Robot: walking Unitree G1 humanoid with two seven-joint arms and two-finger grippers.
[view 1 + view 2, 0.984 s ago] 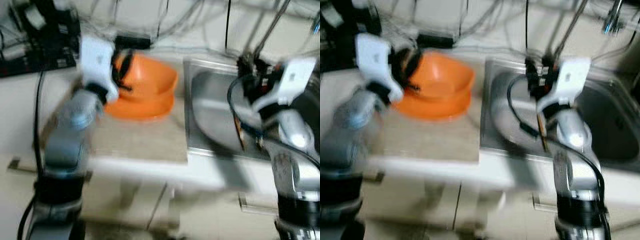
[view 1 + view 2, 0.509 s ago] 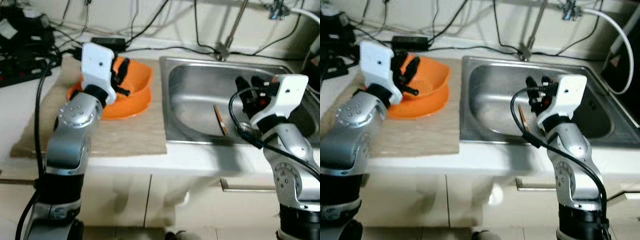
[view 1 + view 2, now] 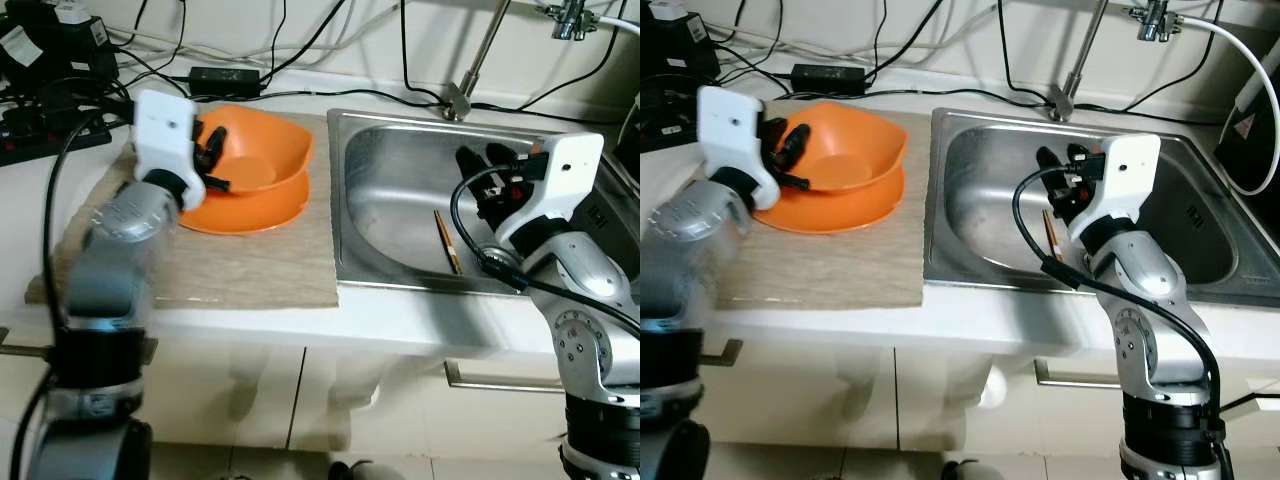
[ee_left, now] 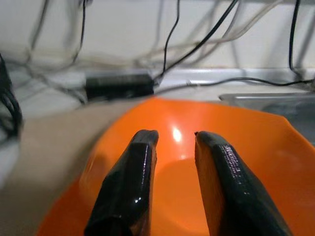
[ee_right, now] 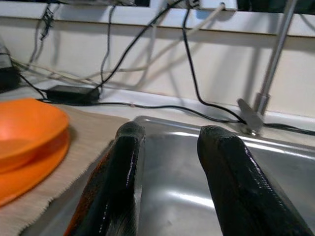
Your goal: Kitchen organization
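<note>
- Orange bowl: sits on an orange plate, on the beige mat that lies on the white table, left of the sink.
- Chopstick: a thin brown-orange stick lying on the sink floor, pointing roughly away from the robot, close to the sink's near wall.
- Left gripper: hovers over the bowl's left rim, fingers pointing into the bowl. The fingers stand a narrow gap apart and hold nothing.
- Right gripper: hangs above the sink basin, just right of the chopstick, fingertips aimed toward the back wall. Its fingers are parted with a moderate gap and hold nothing.
- Faucet: a slim metal stem rising at a slant from the table behind the sink.
- Power adapter: a black block on the table behind the bowl, with black cables running along the wall.
- Cabinet: white doors below the table edge.
</note>
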